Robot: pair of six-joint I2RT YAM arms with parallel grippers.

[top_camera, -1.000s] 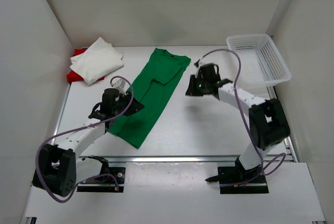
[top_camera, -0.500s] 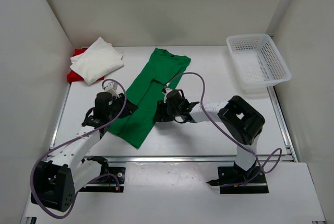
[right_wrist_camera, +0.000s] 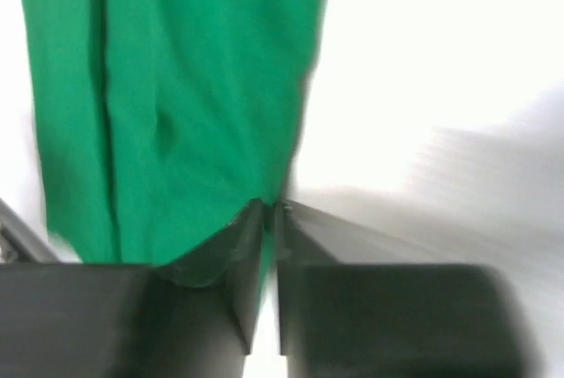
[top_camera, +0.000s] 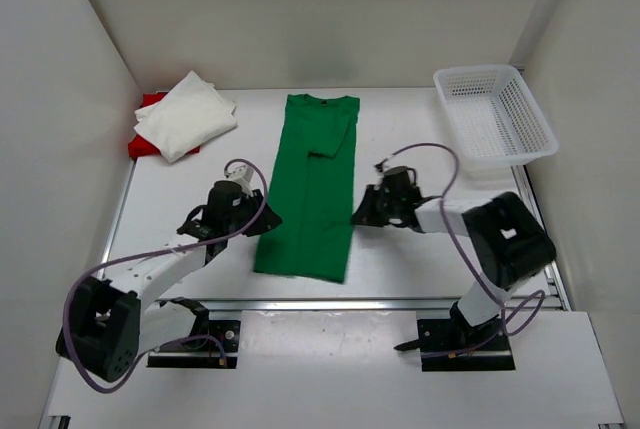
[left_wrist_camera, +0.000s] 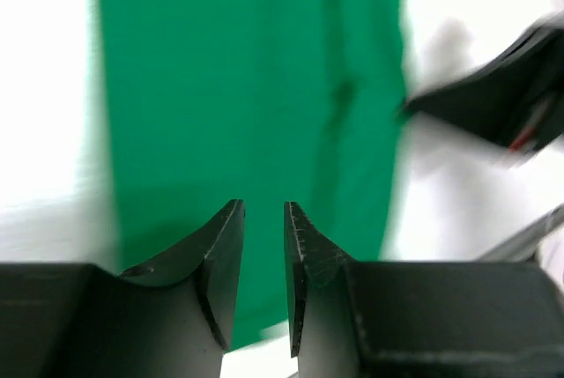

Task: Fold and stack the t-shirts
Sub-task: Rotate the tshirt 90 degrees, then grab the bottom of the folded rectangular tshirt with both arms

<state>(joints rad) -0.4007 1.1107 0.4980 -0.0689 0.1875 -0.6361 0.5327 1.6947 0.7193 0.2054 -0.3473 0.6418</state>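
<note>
The green t-shirt lies as a long narrow strip down the middle of the table, collar at the far end. My left gripper is at its left edge near the hem. In the left wrist view its jaws stand a narrow gap apart with green cloth between them. My right gripper is at the strip's right edge. In the right wrist view it is pinched on the edge of the green cloth. The folded white t-shirt lies on the red t-shirt at the far left.
A white mesh basket stands at the far right corner. White walls enclose the table on the left, back and right. A metal rail runs along the near edge.
The green shirt lay slanted and now lies straight, its hem end shifted right. Both grippers moved right with it; the right gripper went from over the shirt to its right edge.
</note>
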